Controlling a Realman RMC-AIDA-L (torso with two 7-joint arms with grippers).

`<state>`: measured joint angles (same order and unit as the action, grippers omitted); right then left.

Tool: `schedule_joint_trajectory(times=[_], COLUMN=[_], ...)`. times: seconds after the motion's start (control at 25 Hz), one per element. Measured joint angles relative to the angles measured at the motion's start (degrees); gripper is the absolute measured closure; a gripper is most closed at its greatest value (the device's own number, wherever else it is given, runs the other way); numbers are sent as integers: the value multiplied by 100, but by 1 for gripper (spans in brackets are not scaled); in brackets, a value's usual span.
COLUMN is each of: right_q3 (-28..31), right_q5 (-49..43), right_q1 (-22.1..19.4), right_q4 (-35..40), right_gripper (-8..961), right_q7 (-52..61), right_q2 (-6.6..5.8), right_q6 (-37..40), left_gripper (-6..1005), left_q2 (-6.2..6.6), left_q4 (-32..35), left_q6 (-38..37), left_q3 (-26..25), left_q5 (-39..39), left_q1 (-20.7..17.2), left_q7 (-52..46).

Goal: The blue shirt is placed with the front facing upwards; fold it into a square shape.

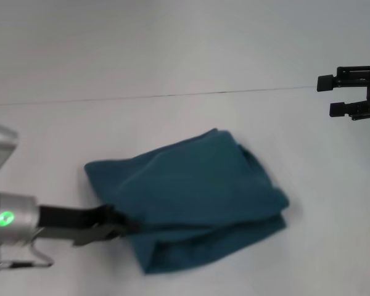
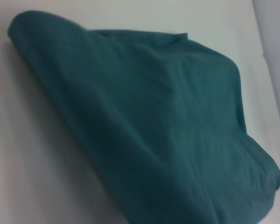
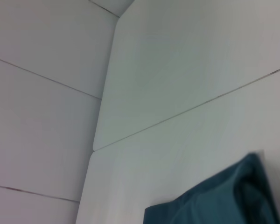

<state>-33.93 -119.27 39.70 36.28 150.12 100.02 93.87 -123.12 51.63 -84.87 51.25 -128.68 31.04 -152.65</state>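
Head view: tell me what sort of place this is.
Probably a lab or test bench for robot cloth folding. A bare white table made of panels with thin seams holds only a folded blue shirt. The left gripper is at its edge; the right gripper hangs open, away.

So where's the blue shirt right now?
In the head view the blue shirt lies folded mid-table, the left hand at its near-left edge, the right hand apart, far right.
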Motion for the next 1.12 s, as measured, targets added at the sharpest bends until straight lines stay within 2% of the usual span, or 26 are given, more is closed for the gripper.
schedule_joint_trajectory(times=[0.08, 0.2, 0.36, 0.44, 0.68, 0.8, 0.96, 1.12], right_q3=[1, 0, 1, 0, 25, 27, 27, 40], right_q5=[0, 0, 0, 0, 0, 0, 0, 0], right_q1=[1, -13, -39, -44, -47, -45, -44, -47], right_q4=[0, 0, 1, 1, 2, 2, 2, 2], right_gripper=[69, 69, 68, 68, 69, 69, 69, 68], right_q7=[0, 0, 0, 0, 0, 0, 0, 0], right_q2=[0, 10, 30, 37, 44, 41, 38, 36], right_q6=[5, 9, 12, 23, 29, 28, 21, 29], left_gripper=[894, 893, 893, 894, 895, 896, 897, 711], left_q2=[103, 330, 594, 667, 744, 788, 794, 768], left_q4=[95, 34, -359, -591, -779, -554, -269, -209], left_q6=[-180, -269, -260, -264, -369, -520, -663, -787], left_q3=[-12, -110, -349, -481, -505, -599, -1045, -1533], left_q5=[0, -2, 3, 3, -38, -46, -35, 21], left_q1=[-189, -336, -272, -164, -65, -133, -225, -245], left_q7=[12, 72, 343, 513, 683, 676, 675, 620])
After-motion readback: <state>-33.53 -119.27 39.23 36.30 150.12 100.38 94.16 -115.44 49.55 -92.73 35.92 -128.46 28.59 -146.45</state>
